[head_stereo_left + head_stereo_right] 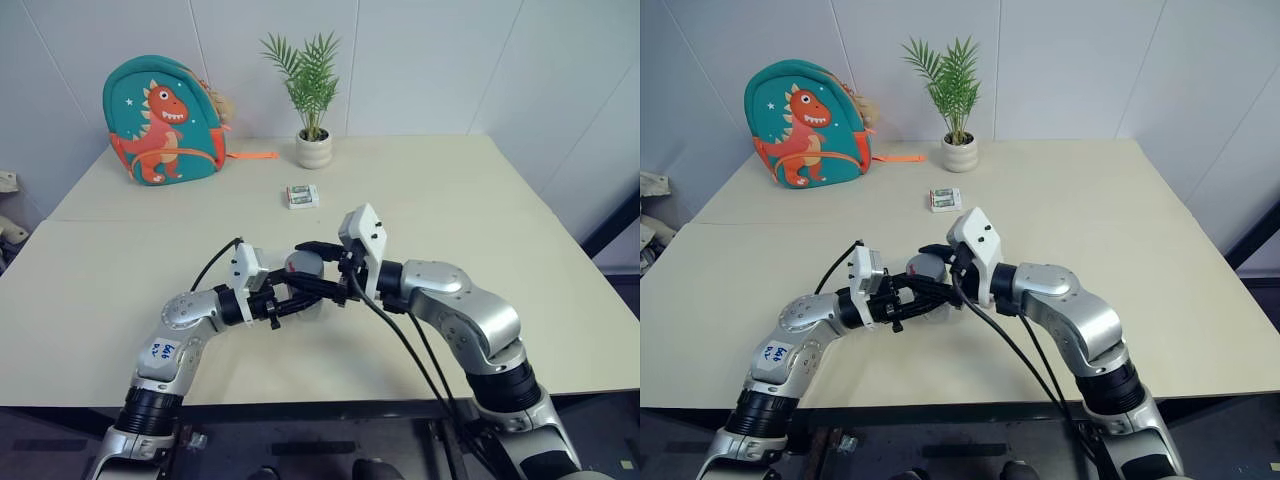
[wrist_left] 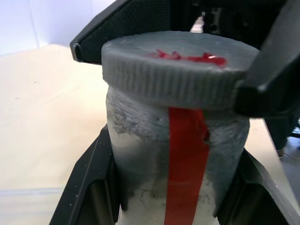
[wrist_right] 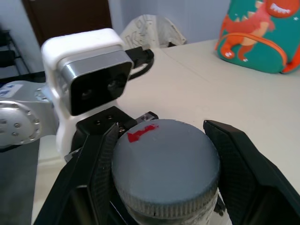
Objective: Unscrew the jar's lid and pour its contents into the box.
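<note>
We are holding one jar [image 2: 173, 168] above the desk [image 1: 480, 200], clenched in our left pincer [image 1: 300, 290]; its one lid [image 3: 165, 164] is sitting gripped between our right pincer's [image 3: 164, 154] fingers. If the left grip is slipping, the jar may be spinning with the lid. Beyond both pincers: one backpack [image 1: 162, 120], one plant [image 1: 312, 95], one packet [image 1: 302, 196].

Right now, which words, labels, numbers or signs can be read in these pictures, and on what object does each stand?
Sticker on the left forearm: blue handwriting, too small to read.
Small white-and-green packet: print too small to read.
Lid and jar: red marks only, no letters.
Backpack: dinosaur picture, no words.
</note>
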